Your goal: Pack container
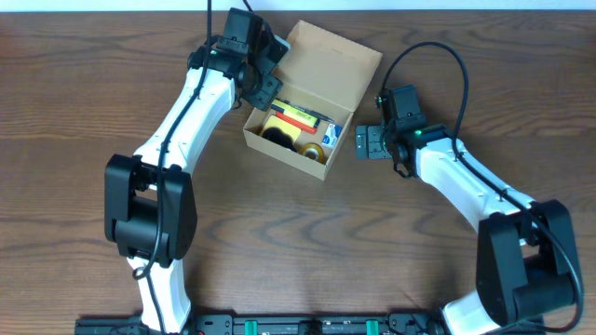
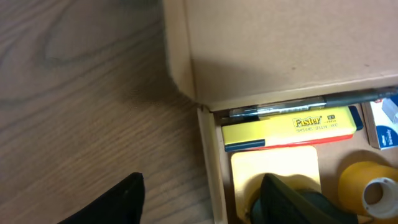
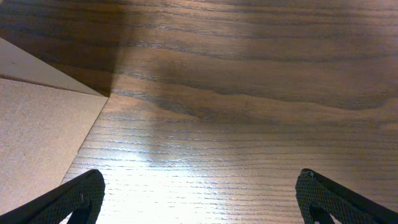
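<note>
Nearest the left wrist lens: black fingers (image 2: 118, 202) of the left tool (image 2: 200, 186), spread wide and released, straddling one side wall of the container (image 2: 210, 155). One finger outside, over the wood-grain bench (image 2: 74, 93); the other inside, above the contents. Whether touching the wall or clear of it, cannot tell. Nothing gripped.

Inside the tan cardboard container, tight against the wall under the lid: a dark pen (image 2: 280, 111), lying lengthwise. Just beside it, a long yellow pack (image 2: 289, 124) with a blue end and the printed word "Faster". Next, a pale yellow pad of notes (image 2: 273, 165), partly hidden by the inner finger. Lower right, a yellow roll (image 2: 367, 186) with a pale core. At the right edge, a small blue-and-white item (image 2: 382, 124), cut off by the frame. Partly seen beside the inner finger, a dark rounded item near the front wall.

From above: container toward the far middle of the bench, set at an angle, between the two arms. Lid (image 1: 331, 58) open, leaning back, away from the robot. Left tool at the container's left end, over the rim.

Right tool (image 1: 366, 142) just beside the container's right end, outside it; contact not clear. In the right wrist view, fingers (image 3: 81, 193) wide apart and released, only bare bench between them, with plain cardboard at the left edge
</note>
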Available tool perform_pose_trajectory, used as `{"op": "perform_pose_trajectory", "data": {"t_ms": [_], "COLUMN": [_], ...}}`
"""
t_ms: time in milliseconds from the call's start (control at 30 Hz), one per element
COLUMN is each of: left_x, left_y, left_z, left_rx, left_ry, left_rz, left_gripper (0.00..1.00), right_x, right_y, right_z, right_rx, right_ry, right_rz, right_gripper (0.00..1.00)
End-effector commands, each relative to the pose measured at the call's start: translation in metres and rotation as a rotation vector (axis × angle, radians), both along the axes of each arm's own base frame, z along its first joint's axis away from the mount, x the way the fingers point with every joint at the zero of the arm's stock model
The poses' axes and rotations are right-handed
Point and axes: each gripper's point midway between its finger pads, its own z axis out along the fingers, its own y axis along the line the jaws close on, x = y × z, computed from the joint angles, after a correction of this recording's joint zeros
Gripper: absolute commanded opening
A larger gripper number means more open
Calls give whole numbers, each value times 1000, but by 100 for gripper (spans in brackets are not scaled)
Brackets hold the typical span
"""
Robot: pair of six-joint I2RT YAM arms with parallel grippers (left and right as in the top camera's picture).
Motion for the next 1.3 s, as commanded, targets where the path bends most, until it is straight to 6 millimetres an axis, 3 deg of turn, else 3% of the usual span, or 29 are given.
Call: {"op": "perform_pose_trajectory", "data": {"t_ms": [0, 567, 667, 767, 1033, 1200, 1267], "left_x": [-1, -26, -25, -27, -32, -35, -37], "left_y": [5, 12, 12, 12, 9, 5, 5], "left_z": [-18, -29, -29, -30, -30, -30, -31], "left_rx": [-31, -30, -30, -28, -70, -106, -120], "left_ry": [60, 189, 187, 194, 237, 261, 279], "left_rz": [86, 179, 179, 180, 242, 266, 313], "left_gripper": [55, 39, 34, 21, 20, 6, 6], "right_x": [0, 0, 0, 0, 0, 0, 0], "right_y": [-4, -4, -4, -4, -4, -4, -4], "right_z": [-4, -4, -4, -4, -4, -4, -4], "right_rx": [3, 3, 3, 3, 3, 3, 3], "right_ry": [10, 10, 10, 10, 10, 10, 10], "right_rz": [-18, -18, -18, -18, -18, -18, -18], "right_gripper": [99, 99, 99, 99, 99, 99, 99]}}
